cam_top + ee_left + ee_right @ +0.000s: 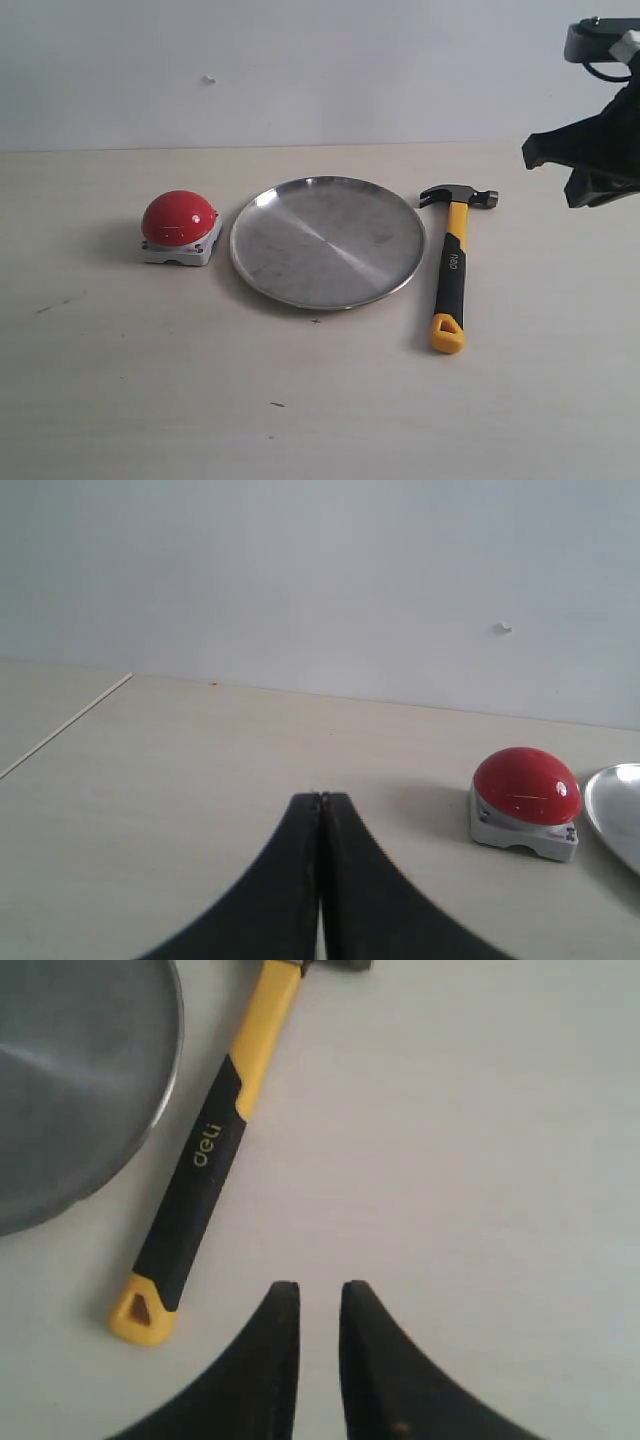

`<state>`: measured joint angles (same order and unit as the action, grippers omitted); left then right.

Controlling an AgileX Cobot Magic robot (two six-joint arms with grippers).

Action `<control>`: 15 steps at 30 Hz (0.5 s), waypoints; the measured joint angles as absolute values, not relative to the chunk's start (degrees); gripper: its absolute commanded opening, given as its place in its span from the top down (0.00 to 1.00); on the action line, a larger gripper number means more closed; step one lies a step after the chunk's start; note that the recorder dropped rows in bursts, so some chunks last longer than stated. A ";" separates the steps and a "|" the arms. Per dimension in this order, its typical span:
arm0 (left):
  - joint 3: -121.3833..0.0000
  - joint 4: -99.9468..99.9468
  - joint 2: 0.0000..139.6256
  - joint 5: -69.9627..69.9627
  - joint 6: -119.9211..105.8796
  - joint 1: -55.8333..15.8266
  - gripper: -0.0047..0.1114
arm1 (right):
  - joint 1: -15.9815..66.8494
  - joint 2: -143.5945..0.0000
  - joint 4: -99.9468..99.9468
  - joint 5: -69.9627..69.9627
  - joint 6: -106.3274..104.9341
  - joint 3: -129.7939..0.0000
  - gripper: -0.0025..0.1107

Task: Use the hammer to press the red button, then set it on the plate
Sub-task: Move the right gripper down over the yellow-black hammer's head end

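Exterior view shows the hammer [450,268] flat on the bench [300,400], just right of the plate [328,243], and the red button [178,217] just left of the plate. The left jaws are pressed together, empty. The right jaws stand slightly apart and hold nothing.

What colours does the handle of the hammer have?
Yellow, with a black grip section bearing pale lettering; the hammer shows best in the right wrist view.
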<state>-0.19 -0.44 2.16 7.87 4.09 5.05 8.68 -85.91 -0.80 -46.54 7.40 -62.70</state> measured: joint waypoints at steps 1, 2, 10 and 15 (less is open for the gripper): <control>-0.19 -0.44 2.16 7.87 4.09 5.05 0.96 | 8.68 -86.56 -0.80 -46.93 8.05 -62.70 0.75; -0.19 -0.44 2.16 7.87 4.09 5.05 0.96 | 8.68 -87.24 -0.80 -47.45 8.41 -63.17 0.69; -0.19 -0.44 2.16 7.87 4.09 5.05 0.96 | 8.68 -100.60 -1.59 -52.21 10.21 -73.05 0.56; -0.19 -0.44 2.16 7.87 4.09 5.05 0.96 | 8.68 -104.30 -1.58 -51.58 10.46 -75.53 0.56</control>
<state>-0.19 -0.44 2.16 7.87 4.09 5.05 8.68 -104.30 -1.58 -51.58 10.46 -75.53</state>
